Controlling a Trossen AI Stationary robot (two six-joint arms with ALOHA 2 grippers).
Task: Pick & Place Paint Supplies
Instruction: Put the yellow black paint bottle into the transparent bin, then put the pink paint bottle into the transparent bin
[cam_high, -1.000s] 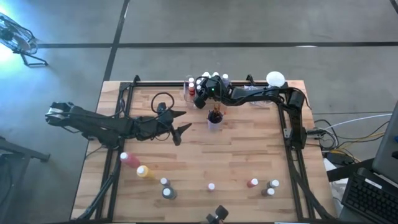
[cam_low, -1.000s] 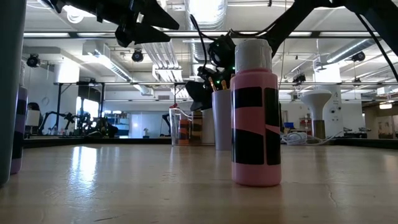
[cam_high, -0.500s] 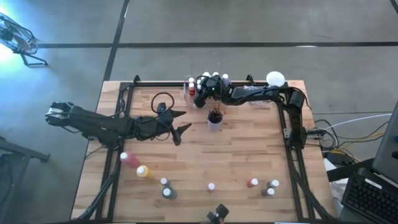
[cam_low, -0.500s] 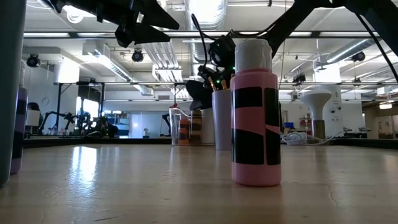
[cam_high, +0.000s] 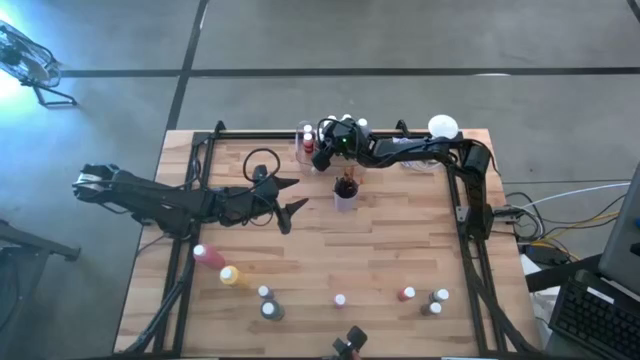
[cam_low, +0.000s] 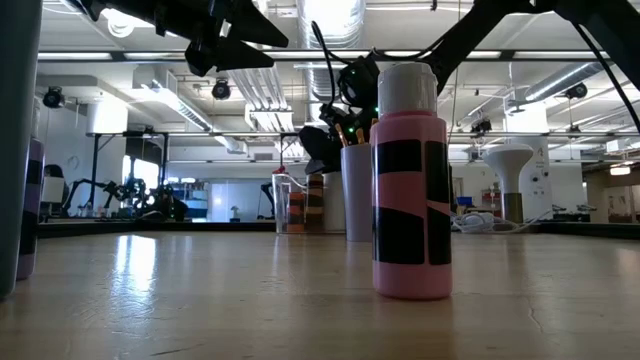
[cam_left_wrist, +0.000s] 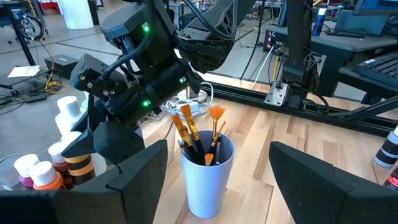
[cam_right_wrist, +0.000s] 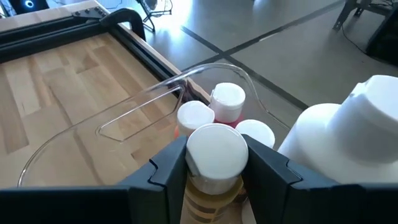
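One white-capped bottle (cam_right_wrist: 214, 163) stands upright, cap up, between your right gripper (cam_right_wrist: 214, 177)'s fingers, which pinch its sides over the clear bin (cam_right_wrist: 124, 127) at the table's far edge. The left wrist view shows brushes (cam_left_wrist: 198, 134) bristles-up in the cup (cam_left_wrist: 207, 171); your left gripper (cam_high: 283, 200), spread wide, hovers beside that cup.

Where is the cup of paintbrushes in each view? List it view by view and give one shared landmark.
High view: the brush cup stands at mid-table, toward the far edge.
Low view: the cup is mid-picture, partly behind the pink bottle.
Left wrist view: it sits low in the centre.
Right wrist view: not in it.
Shared landmark: the right gripper, just beyond the cup, over the clear container.
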